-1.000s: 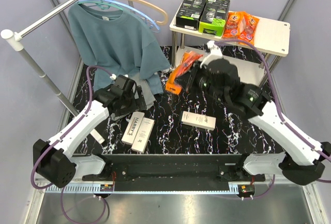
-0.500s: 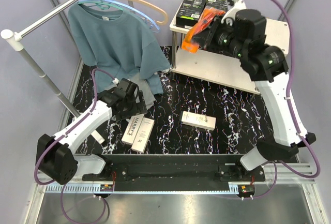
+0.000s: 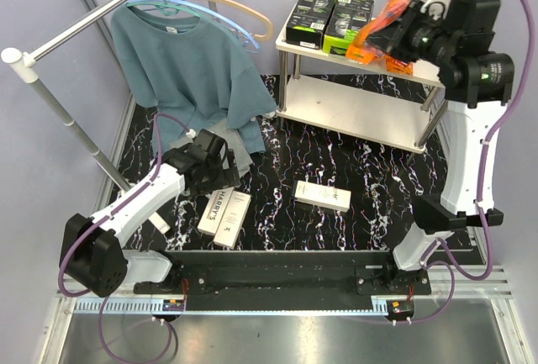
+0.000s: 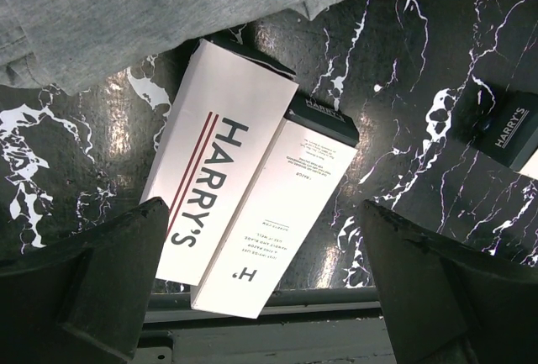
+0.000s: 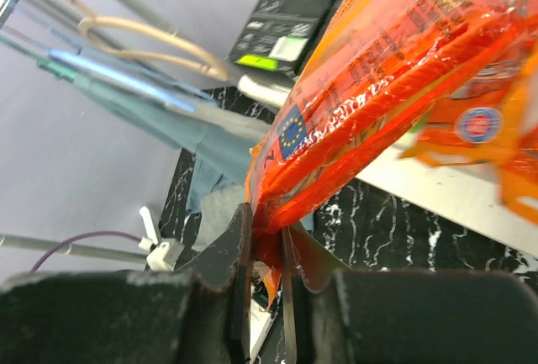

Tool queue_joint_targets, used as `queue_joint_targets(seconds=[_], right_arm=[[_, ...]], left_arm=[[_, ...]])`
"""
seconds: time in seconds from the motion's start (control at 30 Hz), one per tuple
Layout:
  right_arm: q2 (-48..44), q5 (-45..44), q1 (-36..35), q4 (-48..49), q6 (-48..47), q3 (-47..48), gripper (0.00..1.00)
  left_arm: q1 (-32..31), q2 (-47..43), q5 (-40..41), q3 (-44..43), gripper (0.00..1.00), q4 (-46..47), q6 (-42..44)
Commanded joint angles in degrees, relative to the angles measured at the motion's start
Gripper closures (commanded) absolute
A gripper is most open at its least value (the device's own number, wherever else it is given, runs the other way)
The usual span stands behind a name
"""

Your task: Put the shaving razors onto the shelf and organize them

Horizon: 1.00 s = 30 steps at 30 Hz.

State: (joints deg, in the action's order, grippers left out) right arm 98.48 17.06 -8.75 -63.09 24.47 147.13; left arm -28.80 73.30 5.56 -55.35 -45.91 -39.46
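Jaws of right gripper pinched on orange pack above shelf top; left gripper wide open, empty, over two Harry's boxes. Shelved: two black-green boxes, two other orange packs; third white box also left on table.

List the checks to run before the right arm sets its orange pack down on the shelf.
1. Right fingers shut on orange pack: ok.
2. Pack over the top board of the shelf: ok.
3. Bare space at that board's right end: ok.
4. Gap from pack down to board: cannot tell.
5. Left fingers open above the HARRY'S boxes, away from the shelf: ok.
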Motion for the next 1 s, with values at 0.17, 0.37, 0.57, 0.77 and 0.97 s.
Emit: queue_joint_targets(seconds=[0.17, 0.37, 0.57, 0.77, 0.97], right_arm=[[-0.83, 17.02, 18.49, 0.07, -0.74, -1.93, 0.87], [0.4, 24.07, 28.25, -0.45, -0.83, -3.69, 0.87], [1.72, 25.48, 32.12, -0.81, -0.74, -4.31, 0.87], [3.12, 23.38, 33.1, -2.56, -2.76, -4.75, 0.87], [6.63, 23.81, 34.85, -3.53, -4.25, -2.56, 0.87]], left_arm=[[-0.47, 0.27, -0.82, 0.51, 0.01, 2.32, 0.7], [-0.73, -0.26, -0.38, 0.6, 0.02, 2.32, 0.53], [-0.82, -0.44, -0.64, 0.77, 0.02, 2.32, 0.79], [-0.82, -1.14, -1.17, 0.6, 0.02, 2.05, 1.23], [-0.82, -0.88, -1.52, -0.02, 0.02, 1.61, 1.93]])
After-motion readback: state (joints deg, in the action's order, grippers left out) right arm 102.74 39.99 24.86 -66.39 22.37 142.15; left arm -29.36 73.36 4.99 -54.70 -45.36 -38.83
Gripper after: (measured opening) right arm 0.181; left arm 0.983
